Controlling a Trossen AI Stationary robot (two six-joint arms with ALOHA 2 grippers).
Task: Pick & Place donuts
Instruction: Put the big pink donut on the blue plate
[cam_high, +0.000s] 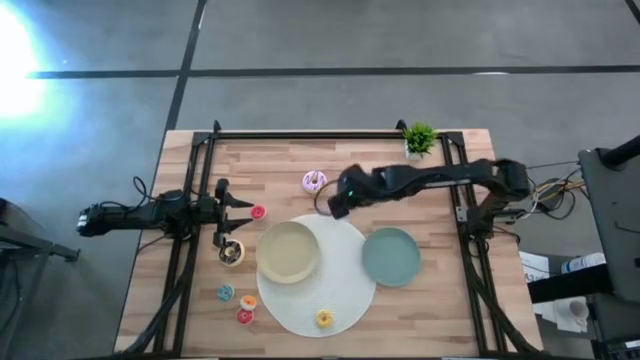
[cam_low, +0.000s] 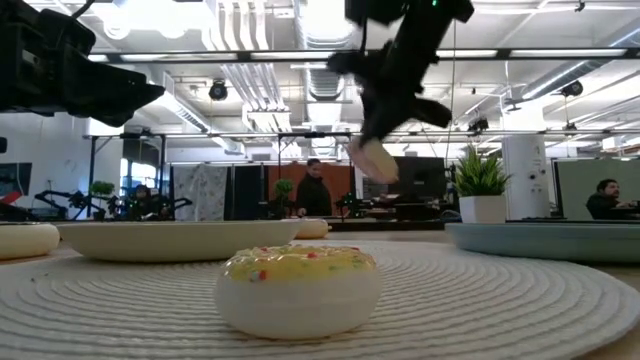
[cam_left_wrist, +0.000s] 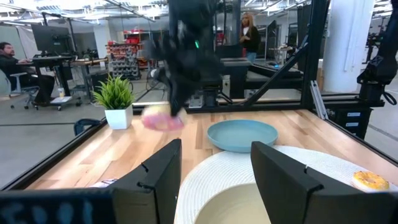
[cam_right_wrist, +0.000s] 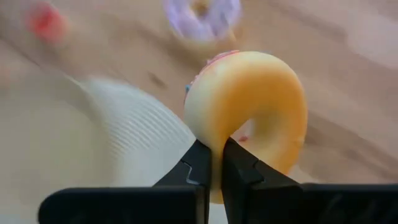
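Note:
My right gripper (cam_high: 338, 204) hangs over the table's middle, shut on the pink donut (cam_right_wrist: 249, 106), which also shows in the low view (cam_low: 375, 158). The lilac donut (cam_high: 314, 181) lies flat on the wood just beyond it. My left gripper (cam_high: 243, 215) waits open at the table's left, with a red mini donut (cam_high: 258, 212) just past its fingertips and the chocolate donut (cam_high: 232, 252) beside it. The blue (cam_high: 226, 292), orange (cam_high: 248, 300) and another red mini donut (cam_high: 244, 316) lie near the front left. The yellow donut (cam_high: 324, 318) sits on the white mat. My right gripper pinches the pink donut by its ring (cam_right_wrist: 214, 134) between the two fingers (cam_right_wrist: 194, 167), which come slanting down from above. The donut stands on edge in the hold, its pale underside facing the wrist camera. It is lifted clear of the table (cam_low: 375, 158).
The beige plate (cam_high: 290, 250) rests on the round white mat (cam_high: 345, 290), and the teal plate sits at the mat's right edge. A small potted plant (cam_high: 420, 138) stands at the far edge. Black frame rails (cam_high: 300, 133) run along the table's sides. People stand in the room behind.

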